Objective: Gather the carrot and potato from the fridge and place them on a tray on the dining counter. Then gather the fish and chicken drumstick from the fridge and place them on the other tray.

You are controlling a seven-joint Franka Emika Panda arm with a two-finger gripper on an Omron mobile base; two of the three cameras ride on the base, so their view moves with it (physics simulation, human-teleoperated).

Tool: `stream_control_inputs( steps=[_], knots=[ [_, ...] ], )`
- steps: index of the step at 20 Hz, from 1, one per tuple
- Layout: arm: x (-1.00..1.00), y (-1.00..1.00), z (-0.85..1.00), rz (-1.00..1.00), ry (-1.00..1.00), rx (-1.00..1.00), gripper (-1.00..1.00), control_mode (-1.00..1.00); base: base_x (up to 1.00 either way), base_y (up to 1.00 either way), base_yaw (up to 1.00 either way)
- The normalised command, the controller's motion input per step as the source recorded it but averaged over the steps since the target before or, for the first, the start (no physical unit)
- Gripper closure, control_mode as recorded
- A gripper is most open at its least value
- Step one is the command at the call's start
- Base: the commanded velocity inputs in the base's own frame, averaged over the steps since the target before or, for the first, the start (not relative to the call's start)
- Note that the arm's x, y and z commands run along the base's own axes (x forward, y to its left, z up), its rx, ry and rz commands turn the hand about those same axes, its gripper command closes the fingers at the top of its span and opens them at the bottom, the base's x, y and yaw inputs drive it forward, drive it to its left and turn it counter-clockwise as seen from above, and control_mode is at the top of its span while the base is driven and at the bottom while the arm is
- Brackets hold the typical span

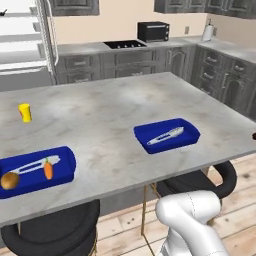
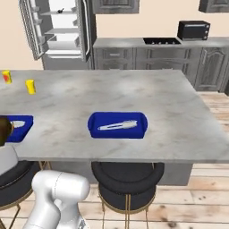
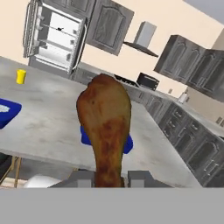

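1. The grey marble counter (image 1: pixel 115 115) carries two blue trays.
2. The nearer blue rectangular tray (image 1: pixel 167 135), the landmark, holds pale tongs (image 1: pixel 167 135).
3. Left of it, well apart, the second blue tray (image 1: pixel 62 172) holds an orange carrot (image 1: pixel 48 170) and a brown potato (image 1: pixel 9 180).
4. The jaws grip the brown chicken drumstick (image 3: pixel 105 127) by its narrow end, in front of the landmark tray.

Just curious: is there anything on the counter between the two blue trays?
No. In the left base view, only bare grey counter lies between the tray with carrot and potato and the tray with only tongs.
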Motion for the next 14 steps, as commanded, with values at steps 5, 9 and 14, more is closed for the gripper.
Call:
stream_control_inputs(
  steps=[5, 9, 14],
  knots=[
    [0.0, 0.0, 0.0, 0.0, 0.0, 0.0, 1.0, 1.0, 0.78, -0.28, 0.31],
    [0.25, -0.01, 0.0, 0.01, 0.03, 0.01, 1.0, -1.0, 0.22, 0.0, 0.0],
    [1.0, -0.14, 0.01, 0.05, 0.25, 0.07, 1.0, -1.0, 0.0, 0.0, 0.0]
  ],
)
